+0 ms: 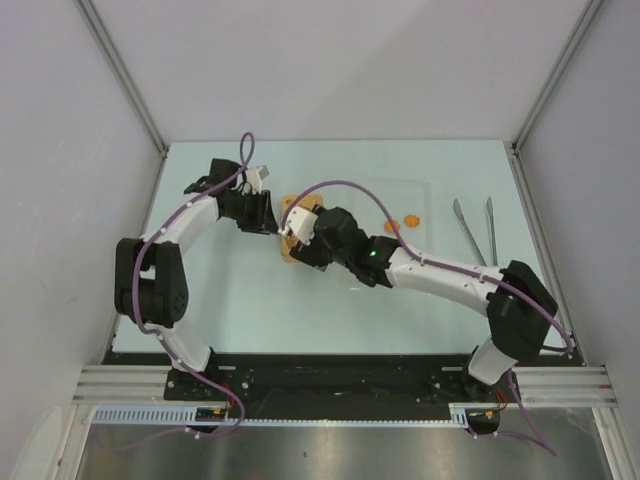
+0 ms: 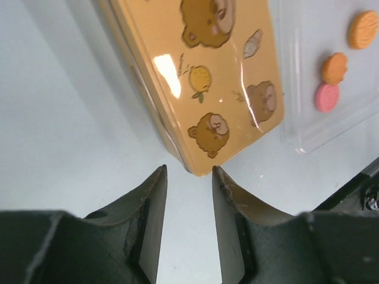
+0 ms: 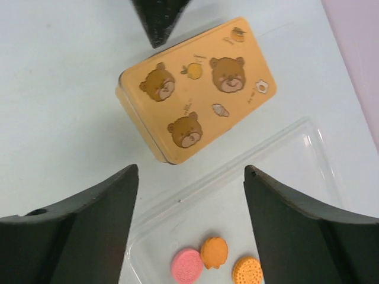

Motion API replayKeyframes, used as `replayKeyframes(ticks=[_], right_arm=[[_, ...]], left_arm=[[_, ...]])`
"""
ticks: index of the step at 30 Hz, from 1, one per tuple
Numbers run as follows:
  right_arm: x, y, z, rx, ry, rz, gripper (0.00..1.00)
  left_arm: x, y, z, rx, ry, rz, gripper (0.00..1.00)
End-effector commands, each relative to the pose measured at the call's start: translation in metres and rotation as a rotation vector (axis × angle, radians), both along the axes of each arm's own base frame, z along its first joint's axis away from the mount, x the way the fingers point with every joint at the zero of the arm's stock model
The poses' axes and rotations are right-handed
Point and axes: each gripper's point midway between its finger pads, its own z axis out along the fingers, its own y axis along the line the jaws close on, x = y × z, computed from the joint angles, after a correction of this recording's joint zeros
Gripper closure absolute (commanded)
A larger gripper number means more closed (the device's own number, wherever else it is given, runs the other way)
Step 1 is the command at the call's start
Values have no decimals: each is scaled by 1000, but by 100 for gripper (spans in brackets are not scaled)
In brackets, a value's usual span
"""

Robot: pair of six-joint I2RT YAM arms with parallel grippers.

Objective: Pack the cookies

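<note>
Orange tin (image 3: 198, 97) printed with bear faces lies flat on the pale table (image 1: 250, 300), about midway between the left and right edges and nearer the far edge than the near one. Its lid is on. Just beside it, toward the right edge, sits a clear plastic tray (image 3: 225, 207). The cookies (image 3: 214, 251) rest inside it: two orange ones and a pink one (image 3: 186, 265), close together, are all that show. Two slim metal tongs (image 1: 468, 230) lie well apart from these, near the right edge.

The left gripper (image 2: 188, 195) is low by the tin's left corner. Its jaws are parted by a narrow gap with nothing between them, and the corner sits just beyond the fingertips, not touching as far as the wrist view shows. The right gripper (image 3: 190, 177) hangs above the seam between tin and tray. Its jaws are spread wide and hold nothing.

By my reading the packing has not begun: no cookie is in the tin, which is shut, and none is in a gripper. Left to do, if the tin is the intended box, are lifting its lid off, moving each cookie across from the tray, and closing the tin again.
</note>
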Motion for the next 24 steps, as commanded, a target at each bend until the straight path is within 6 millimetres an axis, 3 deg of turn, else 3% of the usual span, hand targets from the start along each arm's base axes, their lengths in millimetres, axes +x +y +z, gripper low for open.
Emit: replayKeyframes(ticks=[1,4,5,7,12,14,18,19,21,24], right_arm=[[17,-24,47,165,53,-74,20],[44,-58,66,251,82,-168,15],[61,-82,70,291,98,-241,13],[71,-103,85,355,104,-281,7],[101,-183,108,424,52,-506,0],[104,-204,117,439,21,-575,0],[110,-244,132,488,-24,-684,0],[112,-258,135,504,-34,-723,0],[112,-271,142,516,-62,-758,0],[114,-291,148,518,-95,-807,0]], left_arm=[[16,-6,65,-51,-186,-42,59],[24,-6,85,-55,-269,-44,58],[28,-5,91,-53,-303,-40,58],[32,-2,102,-41,-354,-27,57],[47,7,120,-9,-477,29,55],[54,14,125,18,-539,65,53],[65,35,139,106,-659,149,34],[69,43,153,135,-726,189,32],[68,51,155,156,-766,225,24],[66,62,174,172,-852,292,16]])
